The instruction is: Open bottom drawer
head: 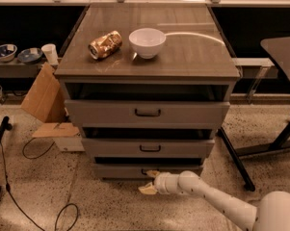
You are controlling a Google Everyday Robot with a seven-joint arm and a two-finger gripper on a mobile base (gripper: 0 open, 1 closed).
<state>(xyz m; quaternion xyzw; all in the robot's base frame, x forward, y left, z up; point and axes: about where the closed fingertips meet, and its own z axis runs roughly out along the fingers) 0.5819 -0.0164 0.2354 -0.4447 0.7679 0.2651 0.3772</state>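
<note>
The jaws stand spread, one tan finger above the other, with nothing between them. The gripper (pixel 150 182) hangs low above the speckled floor, right in front of the bottom drawer (pixel 116 170). Its upper finger sits at the drawer's small dark handle; whether it touches cannot be told. The white arm (pixel 217 199) runs from the gripper down to the lower right corner.

The bottom drawer is the lowest of three grey drawers, at floor level, its front out a little with a dark gap above it. The middle drawer (pixel 183 148) and the top drawer (pixel 192 113) stand above it, each also with a dark gap over its front.

On the table (pixel 197 57) that tops the drawers, a crushed golden can (pixel 105 44) lies on its side just left of a white bowl (pixel 147 42), which stands upright.

To the left, a piece of cardboard (pixel 42 96) leans by the cabinet, and dark cables (pixel 36 153) loop over the floor.
</note>
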